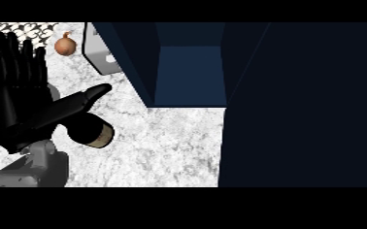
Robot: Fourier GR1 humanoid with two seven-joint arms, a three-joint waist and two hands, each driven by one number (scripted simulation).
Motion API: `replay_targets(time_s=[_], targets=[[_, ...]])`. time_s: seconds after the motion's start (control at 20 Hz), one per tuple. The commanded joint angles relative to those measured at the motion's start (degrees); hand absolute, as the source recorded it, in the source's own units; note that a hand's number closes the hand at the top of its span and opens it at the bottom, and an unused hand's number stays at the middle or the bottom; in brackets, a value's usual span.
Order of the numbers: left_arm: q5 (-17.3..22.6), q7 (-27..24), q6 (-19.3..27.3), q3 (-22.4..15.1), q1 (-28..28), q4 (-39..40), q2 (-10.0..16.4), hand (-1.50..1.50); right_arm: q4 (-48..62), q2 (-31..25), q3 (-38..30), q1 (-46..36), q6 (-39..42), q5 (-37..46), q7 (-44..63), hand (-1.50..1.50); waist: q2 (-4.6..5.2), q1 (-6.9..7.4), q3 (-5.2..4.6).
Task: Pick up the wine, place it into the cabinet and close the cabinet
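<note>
Head view, single frame.

- Fingers (22, 58) of the black left hand (25, 102): straight, close together, pointing toward the view's top at the left edge. Nothing is curled in them.
- Thumb (80, 99): stretched out straight to the right and slightly up, away from the palm. The hand reads as spread, not clasped.
- Dark wine bottle with a tan band at its visible end (93, 133): just below the thumb, lying tilted over the counter, its left part hidden under the hand. Cannot tell whether thumb or palm touches it. It is outside the cabinet.
- Grey left forearm (36, 167): enters from the lower left corner.
- White speckled stone counter (165, 145): bare between bottle and cabinet.
- Dark blue cabinet (190, 73): open, with a lighter blue inner panel showing. A wide, near-black door panel (294, 106) fills the right side of the view. It stands well apart from the bottle.
- Small brown onion (65, 44): on the counter near the top left, beside the fingertips.
- Pale grey boxy object (100, 53): just right of the onion, partly hidden by the cabinet's left side.
- Right hand: does not show.
</note>
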Motion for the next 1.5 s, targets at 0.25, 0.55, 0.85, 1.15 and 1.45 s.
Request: replay_targets(time_s=[0.25,0.55,0.85,1.15,1.45], targets=[[-1.67,1.27,1.72,-0.83,6.80,-5.55,-0.10,-1.50,-3.96,1.18,0.45,0.22,-0.33,-0.11,2.79,-1.50,-0.03,0.05,-0.01],[4.69,-5.69,-3.15,3.72,14.38,-4.04,0.96,-1.50,2.46,3.50,3.17,0.59,0.77,5.14,-3.89,-1.50,0.01,0.23,-0.02],[3.51,-6.96,-2.94,2.72,16.70,-1.47,-0.26,-1.50,0.50,2.69,1.81,-3.42,-0.52,3.19,1.27,-1.50,0.04,0.20,-0.02],[6.31,-13.59,-5.05,5.53,20.82,1.76,-0.55,-1.50,-2.20,2.74,1.55,-0.57,0.74,1.70,1.62,-1.50,0.01,0.13,-0.02],[11.61,-17.12,-8.65,8.72,20.41,7.16,0.22,-1.50,-3.71,1.97,0.71,3.33,3.23,-0.03,0.95,-1.50,-0.01,-0.06,-0.01]])
